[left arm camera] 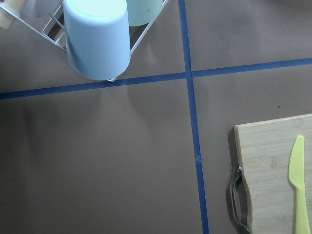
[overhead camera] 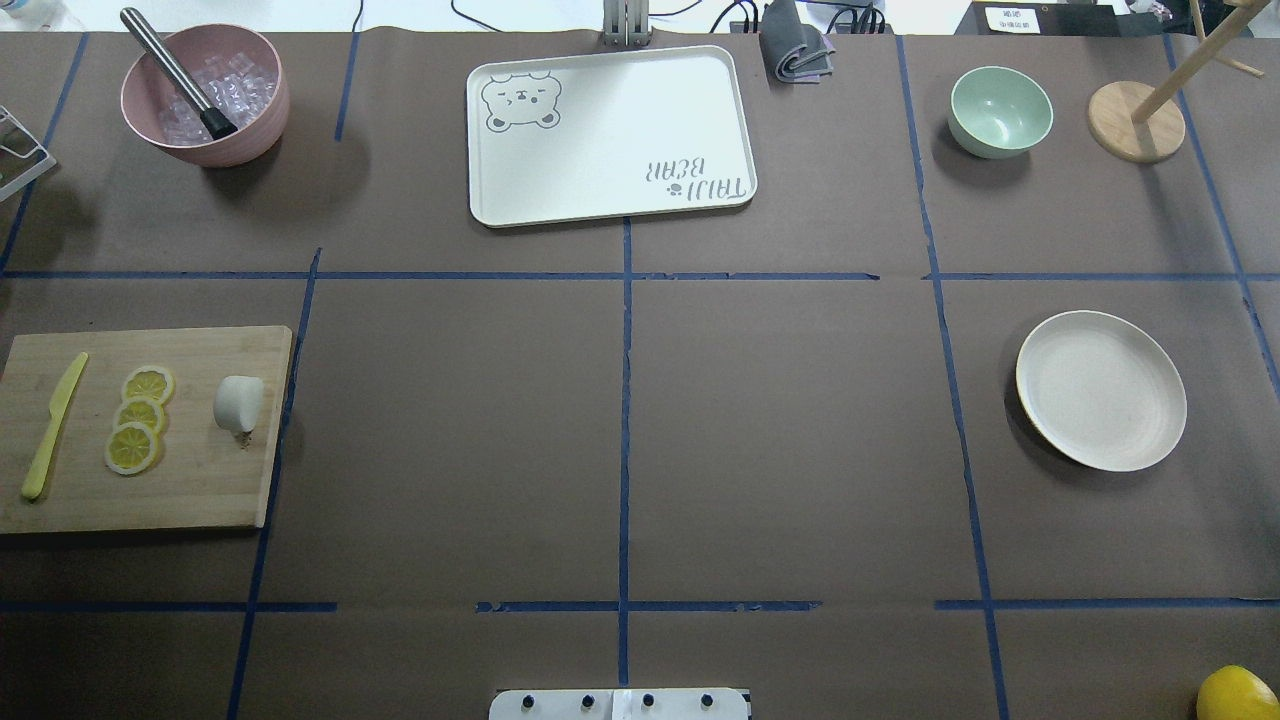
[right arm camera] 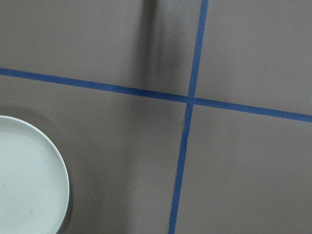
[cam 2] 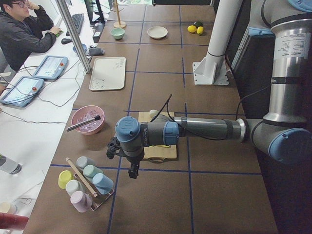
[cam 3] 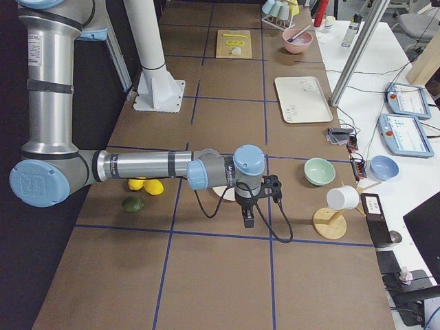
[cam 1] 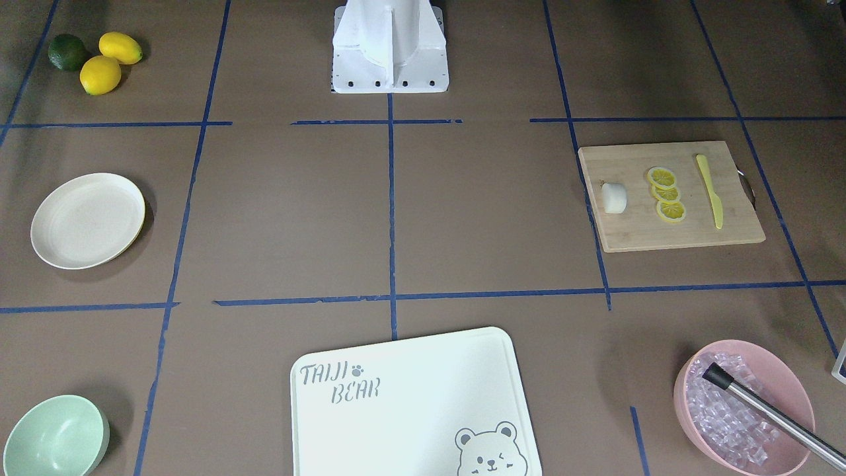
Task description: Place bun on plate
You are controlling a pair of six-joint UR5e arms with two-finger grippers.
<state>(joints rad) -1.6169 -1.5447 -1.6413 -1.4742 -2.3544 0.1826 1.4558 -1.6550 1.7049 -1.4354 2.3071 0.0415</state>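
Grey left arm (cam 2: 204,128) horizontal, end effector (cam 2: 132,173) downward.

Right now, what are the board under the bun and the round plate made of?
The board looks like wood or bamboo: tan, striped grain, matte. The plate looks like plastic, maybe ceramic: smooth, cream, faint sheen.

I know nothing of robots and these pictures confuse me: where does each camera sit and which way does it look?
Front-facing: across the table, looking down at the robot; its base shows.
Overhead: behind the robot, looking forward and down; base edge only.
Left: table's end, looking along it; left arm near.
Right: opposite end; right arm near.
Left wrist: down on the board; arm unseen.
Right wrist: down on the plate; arm unseen.
Front-facing and overhead share the bun.
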